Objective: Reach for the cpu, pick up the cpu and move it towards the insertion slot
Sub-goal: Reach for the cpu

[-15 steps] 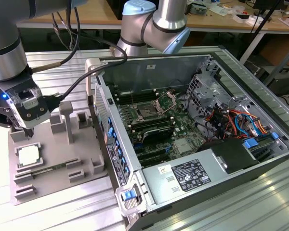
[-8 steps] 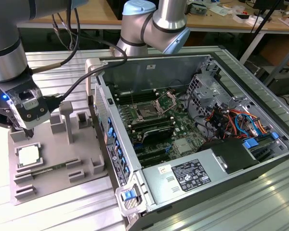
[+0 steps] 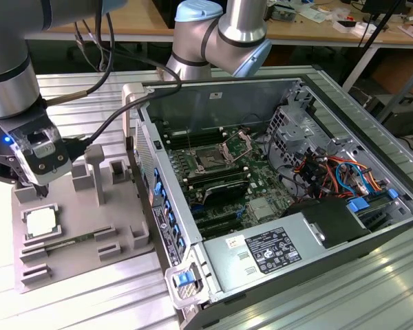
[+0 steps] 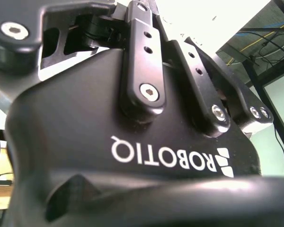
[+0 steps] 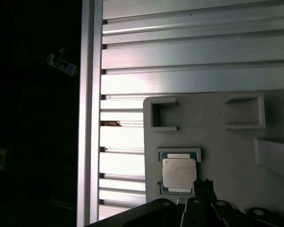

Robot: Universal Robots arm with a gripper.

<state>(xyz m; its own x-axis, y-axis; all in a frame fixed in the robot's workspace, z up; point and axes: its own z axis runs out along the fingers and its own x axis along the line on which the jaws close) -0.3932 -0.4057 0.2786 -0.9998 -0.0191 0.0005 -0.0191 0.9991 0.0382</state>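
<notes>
Here, the cpu (image 3: pixel 40 223), a small flat square chip with a pale silvery-white metal top, is lying flat in a shallow square pocket of a grey plastic tray (image 3: pixel 76 214) at the exterior view's left, with nothing holding it. In the first wrist view the same chip (image 5: pixel 179 173) is sitting in its pocket with a blue-green rim showing around the metal top, and bare grey tray (image 5: pixel 217 151) is spreading out around it. The black gripper (image 3: pixel 41 187) is hanging just above the chip, apart from it in the exterior view; in the first wrist view its dark tip (image 5: pixel 204 188) is showing beside one corner of the chip. The gripper is closed. In the second wrist view the gripper's black body (image 4: pixel 85 127) is looming close to the lens. Grey upright posts (image 3: pixel 96 172) are standing on the tray beside the chip's pocket. The tray is resting on a ribbed aluminium table (image 3: pixel 89 89). Well apart from the chip, toward the exterior view's right, an open grey metal computer case (image 3: pixel 227 93) is lying on its side, and the insertion slot (image 3: pixel 210 160), a square dark socket, is sitting on the green circuit board (image 3: pixel 256 183) with its shiny hinged metal frame (image 3: pixel 237 146) standing raised. The silver and pale blue robot arm (image 3: pixel 220 34) is reaching down over the tray.
</notes>
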